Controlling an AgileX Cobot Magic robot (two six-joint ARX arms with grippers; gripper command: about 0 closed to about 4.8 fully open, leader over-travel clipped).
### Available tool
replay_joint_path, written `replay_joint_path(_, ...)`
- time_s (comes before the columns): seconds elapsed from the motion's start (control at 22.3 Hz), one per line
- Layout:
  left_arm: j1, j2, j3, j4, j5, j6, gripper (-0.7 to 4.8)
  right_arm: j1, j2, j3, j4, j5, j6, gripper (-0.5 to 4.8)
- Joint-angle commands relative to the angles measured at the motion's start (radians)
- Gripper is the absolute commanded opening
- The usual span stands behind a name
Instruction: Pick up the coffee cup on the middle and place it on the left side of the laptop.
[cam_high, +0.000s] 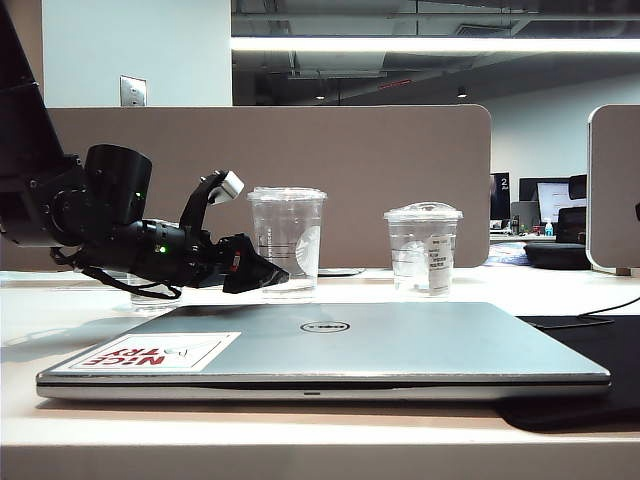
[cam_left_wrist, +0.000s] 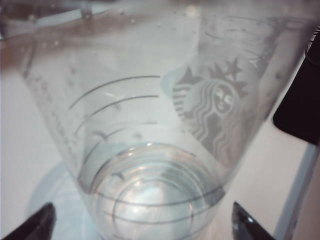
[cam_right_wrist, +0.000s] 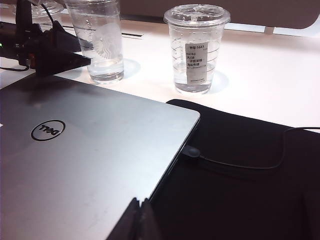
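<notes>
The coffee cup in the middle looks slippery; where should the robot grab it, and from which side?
Probably low on the wall of the coffee cup, from its left in the exterior view. The cup stands upright and narrows downward, so open fingers can straddle it level. The left gripper is already there, open, fingertips either side of the base. The right gripper sits clear of the laptop, seemingly shut.

A red-and-white "NICE TRY" sticker (cam_high: 157, 353) marks the lid of the Dell-badged laptop (cam_high: 330, 350). The coffee cup (cam_left_wrist: 150, 150) bears a siren logo (cam_left_wrist: 212, 107).
</notes>
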Motion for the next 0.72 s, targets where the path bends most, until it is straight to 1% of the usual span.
replay_joint_path(0.04,-0.011,0.001,0.004,0.051,0.027,0.002,4.79,0.002,0.000,-0.004,0.018,0.001,0.002,-0.05)
replay_joint_path(0.18,-0.043,0.002,0.005,0.069,0.001,0.054,4.79,0.002,0.000,-0.004,0.018,0.001,0.002,-0.05)
replay_joint_path(0.4,-0.048,0.003,0.006,0.084,-0.030,0.053,4.79,0.002,0.000,-0.004,0.018,0.001,0.002,-0.05)
replay_joint_path(0.58,-0.048,0.029,0.037,0.087,-0.029,0.031,4.79,0.002,-0.001,-0.004,0.018,0.001,0.002,-0.05)
replay_joint_path(0.72,-0.048,0.058,0.072,0.085,-0.015,-0.020,4.79,0.002,-0.001,-0.004,0.018,0.001,0.002,-0.05)
